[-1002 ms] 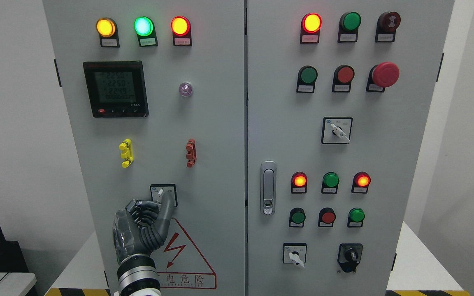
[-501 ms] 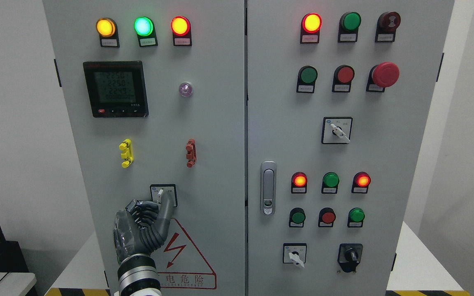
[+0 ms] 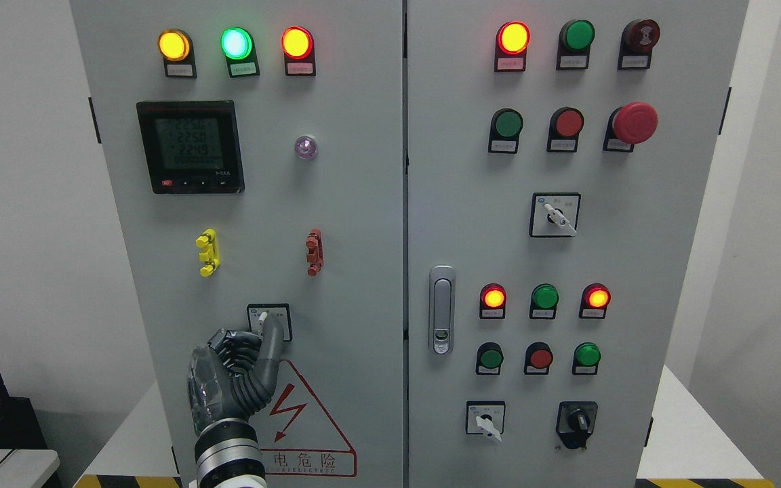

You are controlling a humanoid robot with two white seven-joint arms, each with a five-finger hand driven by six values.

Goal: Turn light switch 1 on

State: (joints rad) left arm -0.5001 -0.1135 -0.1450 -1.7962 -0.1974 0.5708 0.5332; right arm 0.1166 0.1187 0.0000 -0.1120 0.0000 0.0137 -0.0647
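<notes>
A grey painted metal cabinet (image 3: 336, 203) with two flat doors is filling the frame, studded with round glossy lamps and buttons. Low on the left door, the light switch (image 3: 269, 320) is sitting as a small white lever on a square black-framed plate. The left hand (image 3: 231, 379), dark and ribbed with a clear plastic shell over its back, is reaching up from the lower left of the frame; its fingers (image 3: 272, 346) are pinching the lever from below, the others curling beside it. Just under the hand a red triangular warning sticker (image 3: 306, 407) is showing. Above the switch, a yellow clip (image 3: 207, 252) and a red clip (image 3: 314, 252) are jutting out, with a dark square meter (image 3: 190, 146) higher up.
</notes>
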